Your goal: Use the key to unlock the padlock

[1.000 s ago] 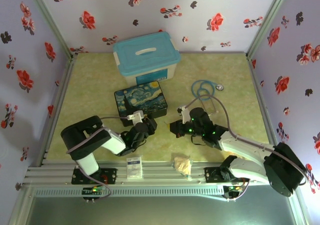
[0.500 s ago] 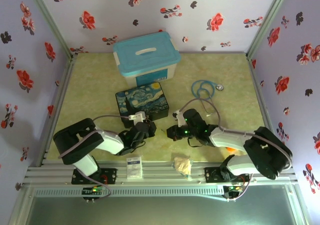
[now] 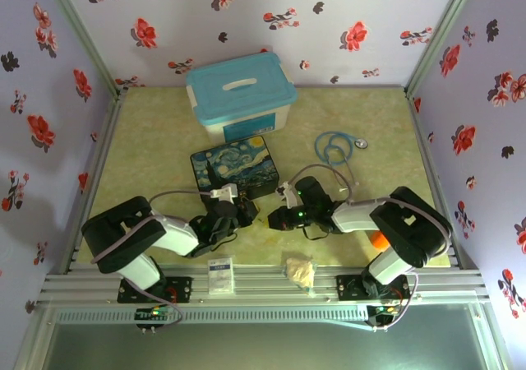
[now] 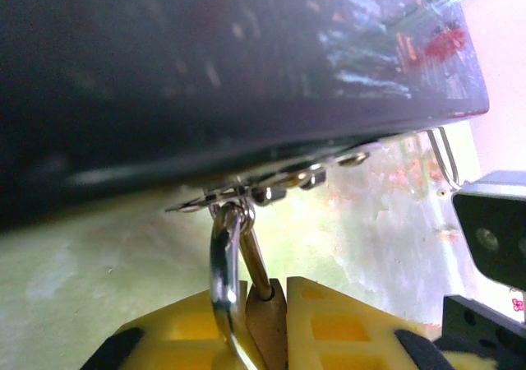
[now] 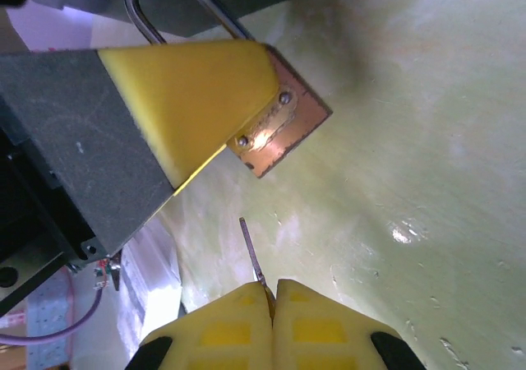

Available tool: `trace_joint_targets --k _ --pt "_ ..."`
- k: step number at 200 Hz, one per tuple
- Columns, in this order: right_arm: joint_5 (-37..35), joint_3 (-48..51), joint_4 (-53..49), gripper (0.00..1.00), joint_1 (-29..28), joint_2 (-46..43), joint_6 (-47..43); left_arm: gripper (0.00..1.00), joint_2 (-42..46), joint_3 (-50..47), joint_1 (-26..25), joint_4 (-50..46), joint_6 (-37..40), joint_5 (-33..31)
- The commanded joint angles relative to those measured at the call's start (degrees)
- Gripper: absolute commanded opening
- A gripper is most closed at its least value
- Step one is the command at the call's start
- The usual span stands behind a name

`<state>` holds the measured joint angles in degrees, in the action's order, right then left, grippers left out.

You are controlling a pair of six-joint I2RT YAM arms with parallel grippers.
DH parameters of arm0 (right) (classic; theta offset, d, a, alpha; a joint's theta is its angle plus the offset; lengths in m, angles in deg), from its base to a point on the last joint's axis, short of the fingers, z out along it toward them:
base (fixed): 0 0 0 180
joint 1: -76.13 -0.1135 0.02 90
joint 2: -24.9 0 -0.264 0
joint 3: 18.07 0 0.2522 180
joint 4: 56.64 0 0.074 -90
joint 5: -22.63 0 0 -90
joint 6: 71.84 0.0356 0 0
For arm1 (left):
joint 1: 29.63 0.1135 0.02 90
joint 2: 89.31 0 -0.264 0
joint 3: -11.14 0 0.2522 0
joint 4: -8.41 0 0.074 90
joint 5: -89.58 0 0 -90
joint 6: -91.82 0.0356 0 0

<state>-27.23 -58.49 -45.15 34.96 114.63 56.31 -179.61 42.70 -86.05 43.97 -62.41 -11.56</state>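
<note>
Left gripper (image 4: 265,289) clamped on the padlock (image 5: 283,122), brass body pinched between its yellow pads (image 4: 329,325). Silver shackle (image 4: 222,251) passes through the metal clasp (image 4: 271,191) on the front wall of the painted box (image 3: 234,164). Padlock hangs at the middle of the box's front side, over the green table (image 3: 386,140). Just right of it, right gripper (image 5: 271,292) pinched tight on the key (image 5: 251,255). Thin blade points toward the padlock's underside, close but not touching. Blue stethoscope (image 3: 333,148) lies well apart, far right.
</note>
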Motion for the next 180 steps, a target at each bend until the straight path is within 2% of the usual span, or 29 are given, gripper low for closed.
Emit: trace_joint_targets --k 1,42,100,180 --pt "5.2 1.0 4.7 0.0 2.4 0.8 1.3 0.0 2.0 -0.3 0.5 2.4 -2.8 3.9" --pt "9.7 1.0 8.4 0.0 4.1 3.8 3.0 0.0 2.6 -2.4 0.7 5.4 -2.7 4.3" --pt "11.1 0.2 10.6 0.0 4.7 8.1 3.8 0.0 2.0 -3.0 1.1 8.6 -3.5 5.1" --pt "13.4 1.3 26.5 0.0 5.5 13.6 12.5 0.0 1.4 -3.2 1.1 11.2 -3.6 6.3"
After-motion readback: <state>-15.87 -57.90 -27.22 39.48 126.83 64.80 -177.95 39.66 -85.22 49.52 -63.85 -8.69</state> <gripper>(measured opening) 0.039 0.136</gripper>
